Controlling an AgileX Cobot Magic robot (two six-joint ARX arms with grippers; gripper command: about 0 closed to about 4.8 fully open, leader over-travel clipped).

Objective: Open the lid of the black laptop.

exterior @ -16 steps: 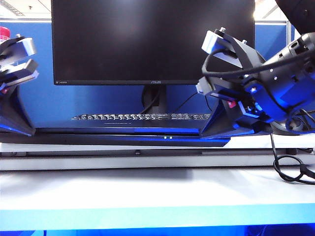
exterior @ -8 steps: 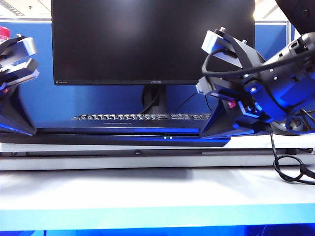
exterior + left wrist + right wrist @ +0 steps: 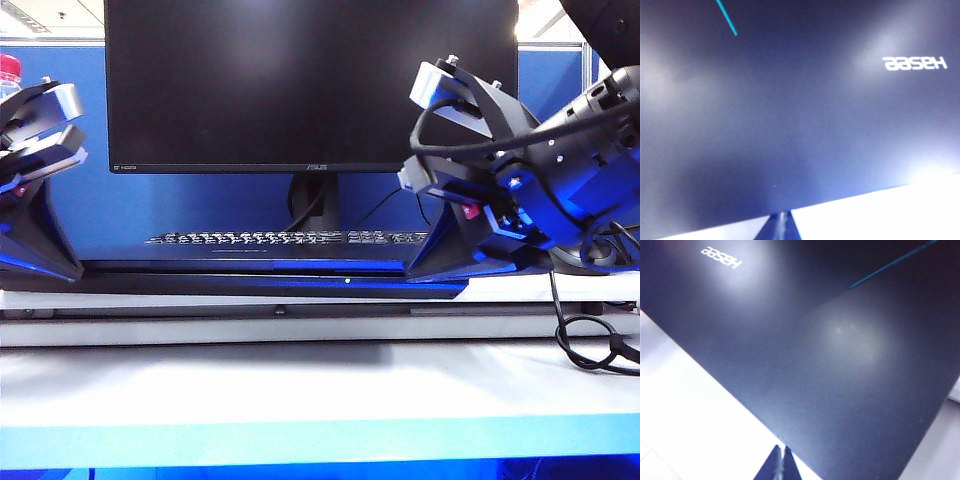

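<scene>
Laptop (image 3: 270, 278) lies flat and closed on the desk (image 3: 300, 385) before the ASUS monitor (image 3: 310, 85), its lid (image 3: 790, 125) down. My left pincer (image 3: 781, 227) sits at the lid's left front edge and my right pincer (image 3: 780, 462) at its right front edge, both with fingers pressed together and holding nothing. I judge I'm at the catching step: next, hook the lid's edge and lift evenly.

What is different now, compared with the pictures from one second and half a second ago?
The left gripper shifted slightly right at the laptop's left end. One of the two white indicator lights on the black laptop no longer shows. The right gripper, the closed lid, monitor and keyboard stayed as they were.
</scene>
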